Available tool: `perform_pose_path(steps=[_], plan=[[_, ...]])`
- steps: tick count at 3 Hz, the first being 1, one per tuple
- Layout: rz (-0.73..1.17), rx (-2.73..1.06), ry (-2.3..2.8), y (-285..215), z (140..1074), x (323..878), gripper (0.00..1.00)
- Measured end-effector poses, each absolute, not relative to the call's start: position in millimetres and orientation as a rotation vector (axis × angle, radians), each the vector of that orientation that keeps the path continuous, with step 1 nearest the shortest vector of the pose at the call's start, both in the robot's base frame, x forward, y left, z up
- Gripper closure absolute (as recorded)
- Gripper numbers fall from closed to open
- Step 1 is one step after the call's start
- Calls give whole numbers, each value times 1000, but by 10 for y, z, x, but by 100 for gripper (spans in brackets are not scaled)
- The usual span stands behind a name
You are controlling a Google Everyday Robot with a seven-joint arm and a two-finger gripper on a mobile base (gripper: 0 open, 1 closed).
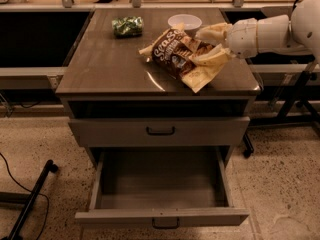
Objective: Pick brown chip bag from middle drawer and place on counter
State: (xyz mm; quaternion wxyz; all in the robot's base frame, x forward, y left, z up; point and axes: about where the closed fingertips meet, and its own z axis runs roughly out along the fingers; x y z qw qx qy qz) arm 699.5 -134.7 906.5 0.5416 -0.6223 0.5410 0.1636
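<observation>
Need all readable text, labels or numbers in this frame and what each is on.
"Sea...": white script on the brown chip bag; the rest of the word and the smaller print below it are too blurred to read.
Green packet: print not readable.
Gripper, at the bag's right end over the counter: no markings visible.
No other text visible.

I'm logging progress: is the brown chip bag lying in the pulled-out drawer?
No, the brown chip bag lies on the counter, with the gripper at its right end; the pulled-out drawer holds nothing.
</observation>
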Motion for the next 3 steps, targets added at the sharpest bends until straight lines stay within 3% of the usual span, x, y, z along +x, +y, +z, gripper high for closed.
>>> perform_pose_path(steps=[1, 3], plan=[[422, -1471, 1270, -1397, 9145, 6936, 0], [458, -1473, 1183, -1550, 9558, 6597, 0]])
